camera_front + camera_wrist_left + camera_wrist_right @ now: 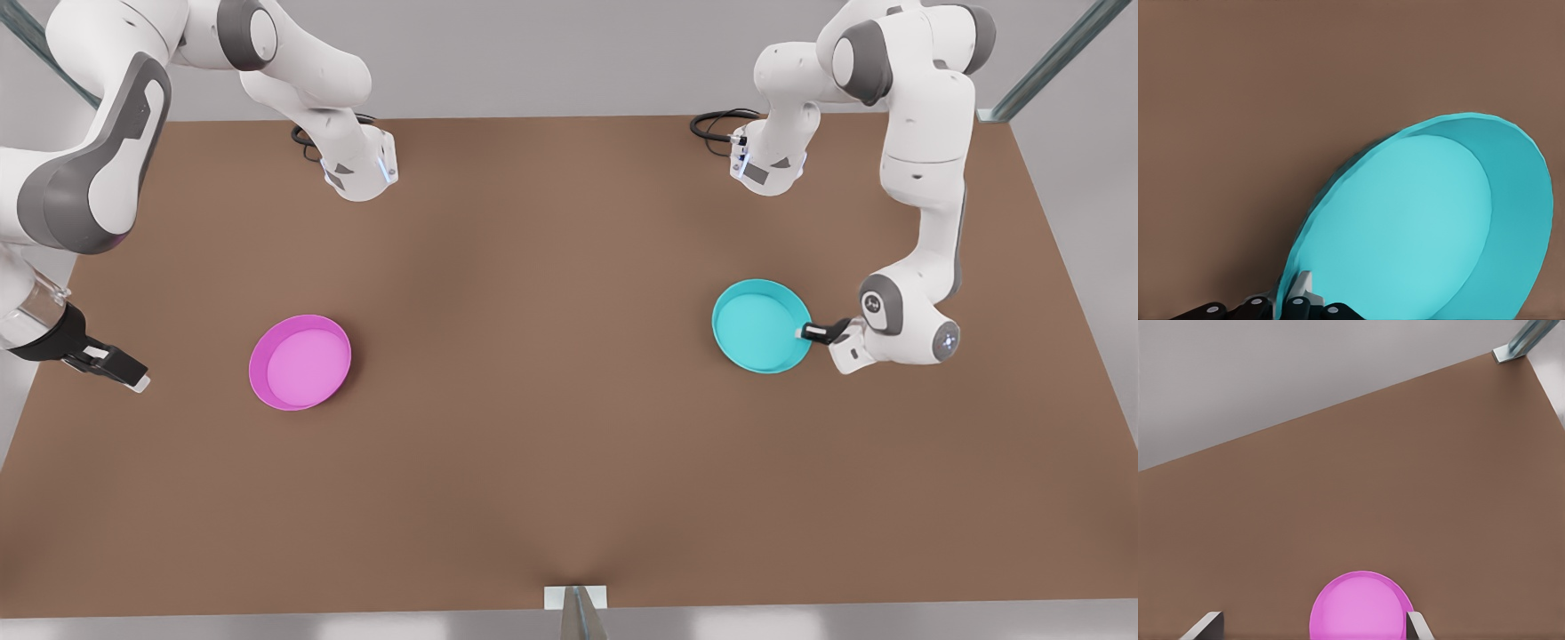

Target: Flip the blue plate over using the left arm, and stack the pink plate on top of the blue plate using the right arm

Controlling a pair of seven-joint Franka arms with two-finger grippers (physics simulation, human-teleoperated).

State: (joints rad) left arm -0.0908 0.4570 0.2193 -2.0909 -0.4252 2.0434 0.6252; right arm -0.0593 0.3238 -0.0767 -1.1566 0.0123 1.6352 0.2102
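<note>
Bench (569,462) is brown and carries both plates, well apart from each other. Pink plate (300,362) sits flat, open side up, toward the front view's left; lighter pink inside, darker rim. Right wrist view has the pink plate (1361,607) between that gripper's two finger tips, farther off, with a bare stretch of bench (1371,487) beyond it. Right gripper (120,366) hangs at the front view's far left edge, apart from the pink plate, not touching it; fingers (1418,628) spread wide, nothing between them.

Blue plate (762,325) is toward the front view's right, tilted, its inside facing partly toward the front view's left, the rim on the gripper side raised. Left gripper (813,333) is at the blue plate's rim on the side toward the front view's right. Left wrist view has the blue plate (1425,227) up close and tilted, one edge down near the bench (1238,100), with the fingers (1303,288) pinching its rim, one on each face of the wall. Left arm's wrist sits low, just beside the plate.
</note>
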